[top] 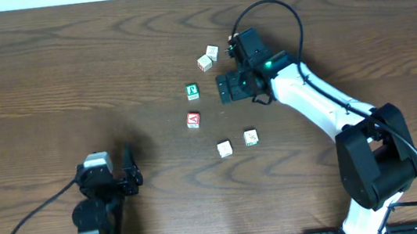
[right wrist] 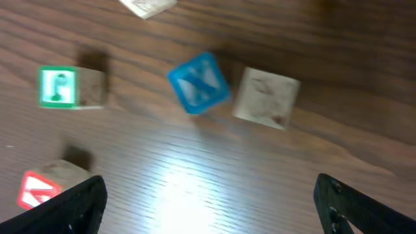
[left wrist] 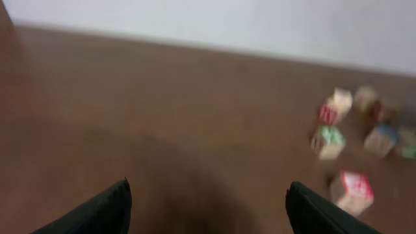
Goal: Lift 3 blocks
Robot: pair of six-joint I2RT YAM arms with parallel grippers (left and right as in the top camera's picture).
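The red-faced block (top: 193, 119) with a white letter lies mid-table, also at the lower left of the right wrist view (right wrist: 42, 188) and blurred in the left wrist view (left wrist: 351, 190). Further toward the front lie the nearly plain cream block (top: 225, 148) and the pale block with green marks (top: 251, 136). My right gripper (top: 227, 88) hovers open behind them, a blue-faced cube and a cream cube below it. The left gripper (top: 130, 177) stands open and empty at the front left (left wrist: 208, 188), far from all blocks.
A green-faced cube (top: 192, 92) (right wrist: 62, 86) sits left of the right gripper. A blue-faced cube (right wrist: 198, 81) and a cream cube (right wrist: 266, 97) lie under it, hidden overhead. Two more pale cubes (top: 208, 57) sit behind. The right arm (top: 317, 104) crosses the table's right side.
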